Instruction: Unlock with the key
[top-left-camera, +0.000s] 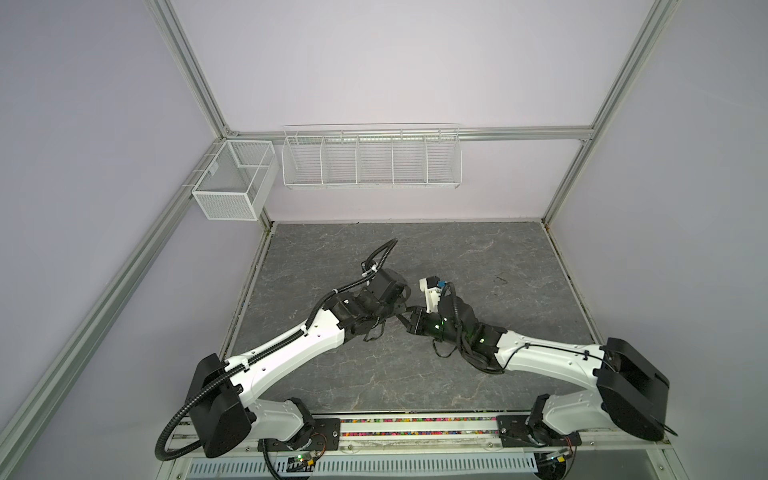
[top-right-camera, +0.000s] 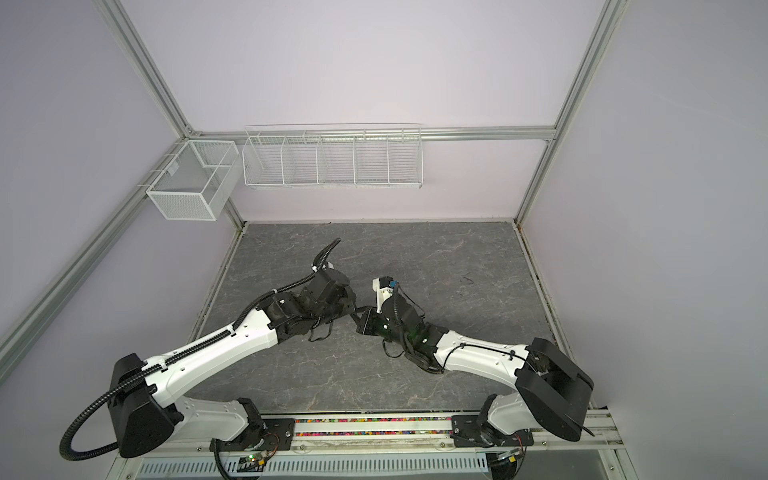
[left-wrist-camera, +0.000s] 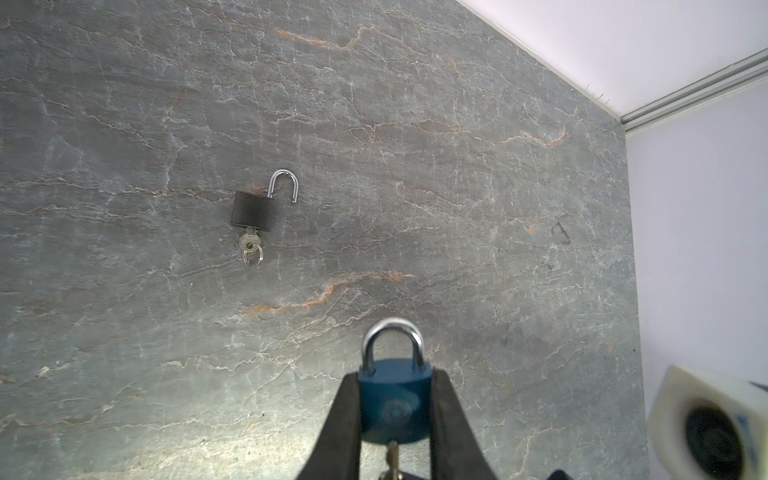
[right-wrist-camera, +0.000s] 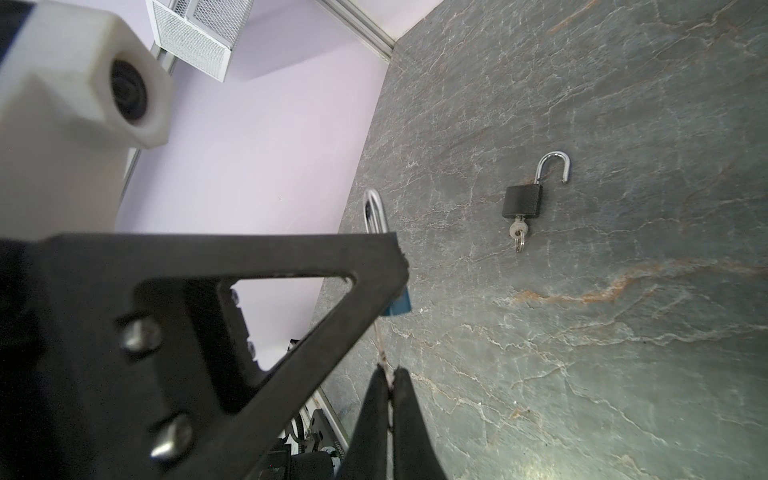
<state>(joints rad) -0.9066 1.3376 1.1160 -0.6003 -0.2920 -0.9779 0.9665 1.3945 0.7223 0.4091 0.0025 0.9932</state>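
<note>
A blue padlock (left-wrist-camera: 395, 399) with its silver shackle closed is clamped by the body between the fingers of my left gripper (left-wrist-camera: 395, 376). A key (left-wrist-camera: 392, 455) is in its keyhole. My right gripper (right-wrist-camera: 390, 374) is shut on that key (right-wrist-camera: 383, 353), just behind the blue padlock (right-wrist-camera: 401, 305). Above the black left finger (right-wrist-camera: 291, 257) the padlock's shackle (right-wrist-camera: 374, 212) sticks out. In both top views the two grippers meet over the middle of the table (top-left-camera: 405, 313) (top-right-camera: 357, 316), and the lock and key are hidden between them.
A black padlock (left-wrist-camera: 252, 212) (right-wrist-camera: 523, 201) lies flat on the grey stone table (top-left-camera: 374, 374), its shackle open and a key with a ring in it. A mesh basket (top-left-camera: 232, 183) hangs on the left wall and a wire rack (top-left-camera: 370, 158) on the back wall.
</note>
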